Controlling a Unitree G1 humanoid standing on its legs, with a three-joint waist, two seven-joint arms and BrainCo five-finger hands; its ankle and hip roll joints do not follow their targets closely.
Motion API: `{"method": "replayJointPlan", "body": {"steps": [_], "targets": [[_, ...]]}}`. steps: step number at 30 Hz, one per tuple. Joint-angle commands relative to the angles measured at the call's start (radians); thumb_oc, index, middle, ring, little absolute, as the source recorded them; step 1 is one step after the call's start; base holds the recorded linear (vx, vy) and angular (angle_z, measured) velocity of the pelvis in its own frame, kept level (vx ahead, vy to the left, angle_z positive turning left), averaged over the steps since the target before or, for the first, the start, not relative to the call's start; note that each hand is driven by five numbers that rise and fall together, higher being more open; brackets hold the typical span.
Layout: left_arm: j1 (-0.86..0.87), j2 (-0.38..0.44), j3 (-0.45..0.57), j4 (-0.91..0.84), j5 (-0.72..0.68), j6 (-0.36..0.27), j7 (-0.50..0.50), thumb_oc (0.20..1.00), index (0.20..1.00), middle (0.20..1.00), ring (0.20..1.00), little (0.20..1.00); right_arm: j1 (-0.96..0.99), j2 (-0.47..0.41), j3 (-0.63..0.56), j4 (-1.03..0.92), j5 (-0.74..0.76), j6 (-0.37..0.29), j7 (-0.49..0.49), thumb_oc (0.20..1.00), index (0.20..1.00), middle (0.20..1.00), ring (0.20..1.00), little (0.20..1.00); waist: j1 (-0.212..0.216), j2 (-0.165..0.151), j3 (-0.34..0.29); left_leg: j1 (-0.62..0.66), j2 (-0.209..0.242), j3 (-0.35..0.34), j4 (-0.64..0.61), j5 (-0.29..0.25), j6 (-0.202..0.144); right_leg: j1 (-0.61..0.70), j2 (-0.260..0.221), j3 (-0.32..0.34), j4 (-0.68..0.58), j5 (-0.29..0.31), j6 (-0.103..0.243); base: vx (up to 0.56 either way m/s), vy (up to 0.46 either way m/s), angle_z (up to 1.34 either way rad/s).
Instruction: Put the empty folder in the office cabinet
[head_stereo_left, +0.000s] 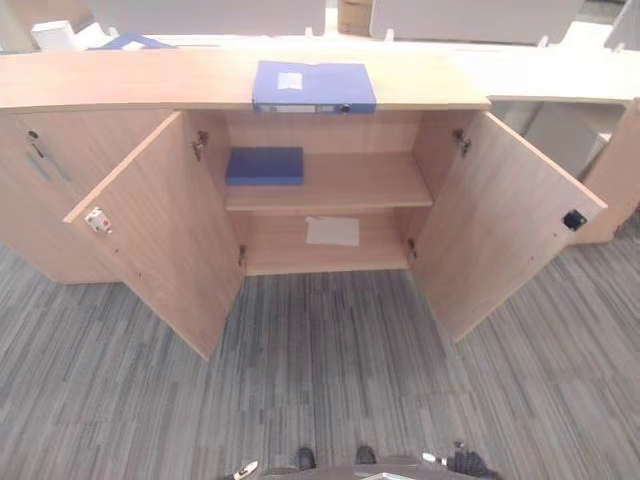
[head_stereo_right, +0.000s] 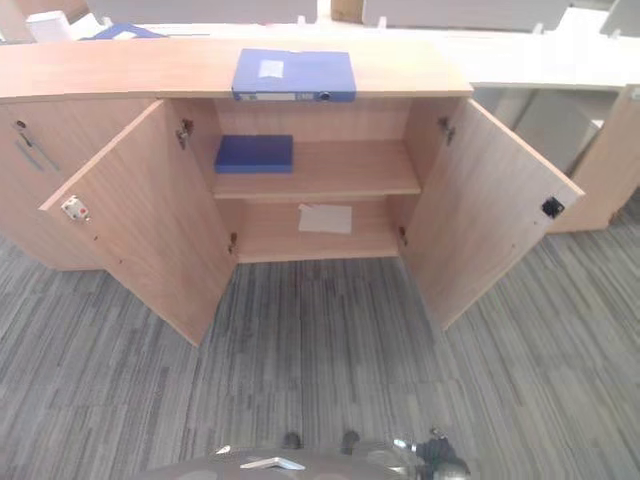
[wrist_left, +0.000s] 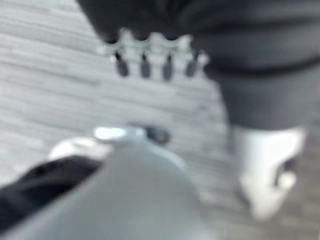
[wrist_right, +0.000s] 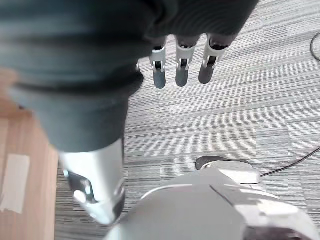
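Hands (wrist_right: 182, 70) empty — cabinet (head_stereo_left: 330, 185) holds blue folder (head_stereo_left: 265, 166).

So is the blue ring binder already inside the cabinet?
No, the blue ring binder lies flat on the cabinet top, above the open doors.

Cabinet mouth open, shelves partly taken

Both doors (head_stereo_left: 165, 225) (head_stereo_left: 510, 215) of the office cabinet (head_stereo_left: 330, 120) stand swung wide, leaving the front clear. A blue book (head_stereo_left: 265, 165) fills the upper shelf's left end; its right stays free. A paper sheet (head_stereo_left: 332, 231) lies flat on the bottom shelf.
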Motion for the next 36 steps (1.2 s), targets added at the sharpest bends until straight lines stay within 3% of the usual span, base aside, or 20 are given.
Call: {"method": "replayJointPlan", "body": {"steps": [1, 4, 7, 11, 13, 16, 19, 22, 24, 26, 28, 29, 30, 31, 33, 35, 36], "targets": [[-0.046, -0.01, -0.013, 0.035, -0.027, -0.002, 0.006, 1.0, 1.0, 1.0, 1.0, 1.0, -0.042, -0.037, -0.002, -0.006, 0.051, -0.064, -0.012, 1.0, 1.0, 1.0, 1.0, 1.0, -0.014, 0.014, 0.022, 0.038, -0.063, 0.031, 0.0, -0.113, 0.006, 0.017, -0.024, 0.01, -0.102, 0.033, 0.043, 0.08, -0.015, -0.14], [-0.047, -0.008, 0.0, 0.044, -0.039, -0.007, 0.004, 1.0, 1.0, 1.0, 1.0, 1.0, -0.042, -0.039, -0.016, -0.007, 0.068, -0.096, 0.006, 1.0, 1.0, 1.0, 1.0, 1.0, -0.032, 0.001, 0.039, 0.068, -0.084, 0.004, 0.006, -0.14, 0.004, -0.047, -0.026, 0.041, -0.195, 0.142, 0.079, 0.22, -0.063, -0.09], [-0.032, -0.011, 0.019, 0.059, -0.028, -0.004, 0.0, 1.0, 1.0, 1.0, 1.0, 1.0, -0.025, -0.035, -0.031, -0.01, 0.073, -0.114, 0.008, 1.0, 1.0, 1.0, 1.0, 1.0, -0.047, -0.008, 0.044, 0.108, -0.099, -0.031, 0.017, -0.17, 0.008, -0.106, -0.026, 0.035, -0.252, 0.193, 0.096, 0.34, -0.066, 0.04], [-0.023, -0.012, 0.028, 0.067, -0.011, -0.004, -0.003, 1.0, 1.0, 1.0, 1.0, 1.0, -0.014, -0.037, -0.038, -0.012, 0.058, -0.114, 0.006, 1.0, 1.0, 1.0, 1.0, 1.0, -0.053, -0.008, 0.051, 0.131, -0.1, -0.051, 0.028, -0.183, 0.008, -0.121, -0.022, 0.01, -0.293, 0.2, 0.099, 0.25, -0.066, 0.21], [-0.002, -0.013, 0.045, 0.075, 0.003, -0.014, -0.002, 1.0, 1.0, 1.0, 1.0, 1.0, 0.007, -0.039, -0.049, -0.012, 0.06, -0.102, 0.006, 1.0, 1.0, 1.0, 1.0, 1.0, -0.06, -0.014, 0.065, 0.16, -0.107, -0.086, 0.07, -0.217, 0.016, -0.157, -0.035, -0.008, -0.309, 0.211, 0.104, 0.65, -0.198, 0.51], [0.005, -0.017, 0.052, 0.072, 0.047, -0.014, -0.007, 1.0, 1.0, 1.0, 1.0, 1.0, 0.015, -0.049, -0.044, -0.025, 0.058, -0.098, -0.004, 1.0, 1.0, 1.0, 1.0, 1.0, -0.066, -0.019, 0.069, 0.173, -0.109, -0.098, 0.128, -0.279, 0.025, -0.14, -0.055, -0.003, -0.285, 0.212, 0.081, 0.45, -0.198, 0.87], [0.006, -0.02, 0.051, 0.073, 0.099, -0.017, -0.01, 1.0, 1.0, 1.0, 1.0, 1.0, 0.012, -0.055, -0.049, -0.028, 0.065, -0.089, -0.008, 1.0, 1.0, 1.0, 1.0, 1.0, -0.068, -0.016, 0.067, 0.178, -0.1, -0.096, 0.151, -0.303, 0.024, -0.138, -0.057, 0.009, -0.241, 0.19, 0.067, 0.35, -0.187, 0.16], [0.016, -0.017, 0.041, 0.068, 0.135, -0.05, -0.011, 1.0, 1.0, 1.0, 1.0, 1.0, 0.016, -0.073, -0.055, -0.029, 0.052, -0.062, -0.008, 1.0, 1.0, 1.0, 1.0, 1.0, -0.07, -0.008, 0.046, 0.219, -0.073, -0.066, 0.181, -0.34, -0.005, -0.129, -0.061, -0.021, -0.183, 0.157, 0.044, 0.37, -0.211, 0.33], [0.017, -0.015, 0.04, 0.065, 0.133, -0.053, -0.011, 1.0, 1.0, 1.0, 1.0, 1.0, 0.017, -0.078, -0.055, -0.026, 0.049, -0.06, -0.006, 1.0, 1.0, 1.0, 1.0, 1.0, -0.071, -0.005, 0.038, 0.229, -0.066, -0.054, 0.191, -0.342, -0.015, -0.122, -0.061, -0.029, -0.182, 0.154, 0.04, 0.26, -0.149, 0.0], [0.019, -0.005, 0.034, 0.062, 0.115, -0.068, -0.014, 1.0, 1.0, 1.0, 1.0, 1.0, 0.031, -0.092, -0.062, -0.037, 0.046, -0.043, 0.007, 1.0, 1.0, 1.0, 1.0, 1.0, -0.078, 0.011, 0.007, 0.235, -0.024, -0.019, 0.258, -0.223, -0.09, -0.093, -0.047, -0.063, -0.196, 0.133, 0.015, 0.33, -0.214, -0.18], [0.015, -0.001, 0.031, 0.063, 0.097, -0.081, -0.014, 1.0, 1.0, 1.0, 1.0, 1.0, 0.036, -0.098, -0.062, -0.041, 0.036, -0.044, 0.008, 1.0, 1.0, 1.0, 1.0, 1.0, -0.083, 0.016, -0.005, 0.215, 0.0, 0.003, 0.318, -0.145, -0.124, -0.071, -0.038, -0.074, -0.21, 0.116, -0.003, 0.18, -0.144, 0.17], [0.004, 0.0, 0.027, 0.057, 0.068, -0.088, -0.014, 1.0, 1.0, 1.0, 1.0, 1.0, 0.038, -0.105, -0.063, -0.045, 0.033, -0.043, 0.008, 1.0, 1.0, 1.0, 1.0, 1.0, -0.079, 0.006, -0.004, 0.14, 0.029, 0.042, 0.471, -0.085, -0.145, -0.031, -0.039, -0.077, -0.229, 0.095, -0.027, 0.16, -0.149, 0.27], [0.0, 0.0, 0.026, 0.053, 0.059, -0.089, -0.013, 1.0, 1.0, 1.0, 1.0, 1.0, 0.038, -0.106, -0.063, -0.046, 0.034, -0.045, 0.005, 1.0, 1.0, 1.0, 1.0, 1.0, -0.076, -0.003, -0.005, 0.108, 0.032, 0.051, 0.515, -0.075, -0.146, -0.021, -0.046, -0.077, -0.234, 0.09, -0.033, 0.23, -0.207, 0.16], [-0.016, -0.006, 0.03, 0.045, 0.028, -0.1, -0.011, 1.0, 1.0, 1.0, 1.0, 1.0, 0.032, -0.111, -0.062, -0.046, 0.029, -0.052, 0.002, 1.0, 1.0, 1.0, 1.0, 1.0, -0.057, -0.023, 0.014, -0.013, 0.043, 0.074, 0.647, -0.106, -0.129, 0.027, -0.055, -0.071, -0.24, 0.065, -0.047, 0.18, -0.131, 0.12], [-0.027, -0.006, 0.039, 0.04, 0.023, -0.115, -0.019, 1.0, 1.0, 1.0, 1.0, 1.0, 0.022, -0.11, -0.056, -0.047, 0.028, -0.058, -0.006, 1.0, 1.0, 1.0, 1.0, 1.0, -0.038, -0.039, 0.035, -0.102, 0.037, 0.085, 0.659, -0.144, -0.104, 0.066, -0.062, -0.059, -0.239, 0.047, -0.049, 0.18, -0.069, -0.01], [-0.032, -0.004, 0.045, 0.032, 0.027, -0.136, -0.022, 1.0, 1.0, 1.0, 1.0, 1.0, 0.009, -0.107, -0.047, -0.046, 0.034, -0.059, -0.01, 1.0, 1.0, 1.0, 1.0, 1.0, -0.021, -0.047, 0.047, -0.128, 0.031, 0.101, 0.555, -0.173, -0.078, 0.1, -0.064, -0.047, -0.239, 0.029, -0.041, 0.19, 0.032, -0.08], [-0.032, -0.001, 0.044, 0.027, 0.04, -0.145, -0.022, 1.0, 1.0, 1.0, 1.0, 1.0, 0.0, -0.105, -0.04, -0.045, 0.03, -0.062, -0.011, 1.0, 1.0, 1.0, 1.0, 1.0, -0.014, -0.047, 0.048, -0.126, 0.02, 0.103, 0.432, -0.178, -0.069, 0.108, -0.061, -0.04, -0.236, 0.02, -0.032, 0.2, 0.082, -0.1]]}}
